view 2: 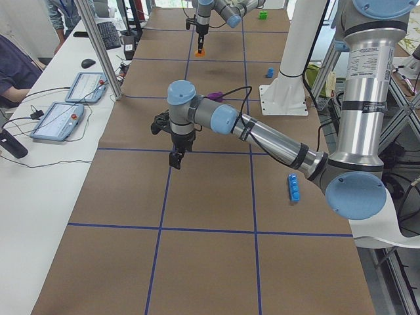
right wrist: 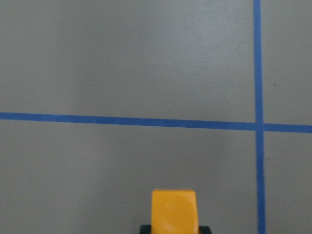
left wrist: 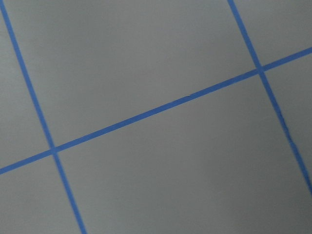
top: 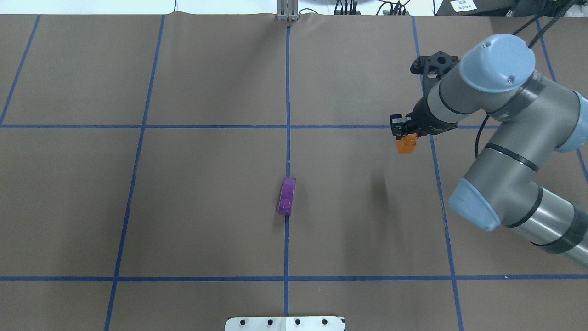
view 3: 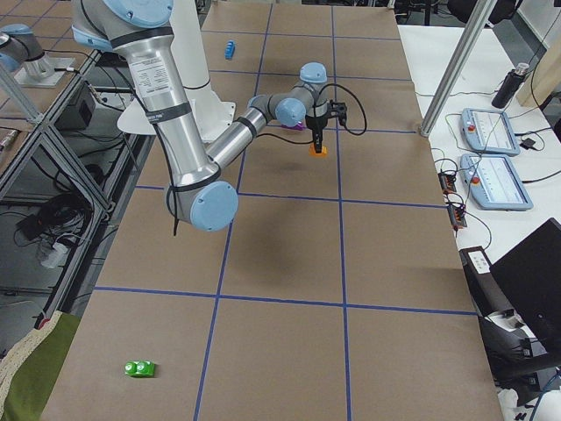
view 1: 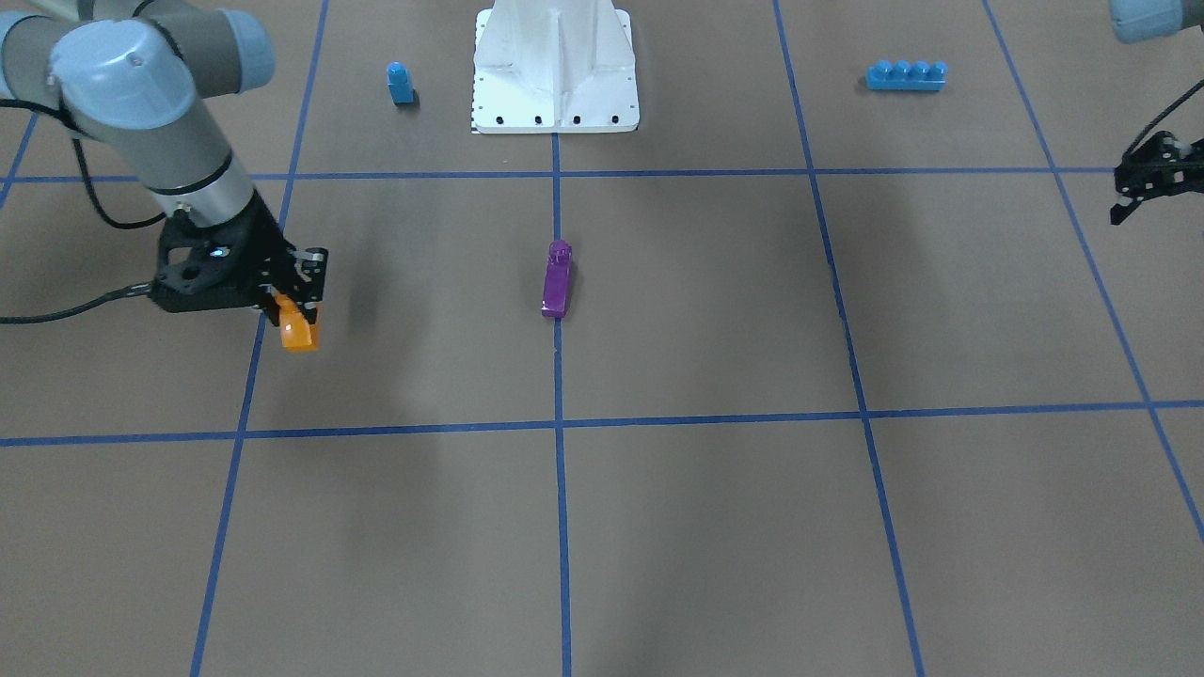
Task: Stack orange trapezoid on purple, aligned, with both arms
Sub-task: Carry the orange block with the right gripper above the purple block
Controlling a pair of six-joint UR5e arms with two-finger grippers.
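Observation:
My right gripper [view 1: 293, 306] is shut on the orange trapezoid [view 1: 299, 330] and holds it above the table, near a blue tape line. The block also shows in the overhead view [top: 407, 145] and at the bottom of the right wrist view [right wrist: 174, 209]. The purple block [view 1: 557, 279] lies on the centre tape line [top: 287, 196], well apart from the orange one. My left gripper [view 1: 1143, 183] hangs empty at the table's far side from it, partly cut by the frame edge; it is wide open. The left wrist view shows only bare table and tape.
A small blue one-stud block [view 1: 400, 83] and the white pedestal [view 1: 555, 66] stand near the robot's base. A long blue four-stud brick [view 1: 906, 75] lies on the left arm's side. A green block [view 3: 140, 368] lies far off. Operator desks run along the table's far edge.

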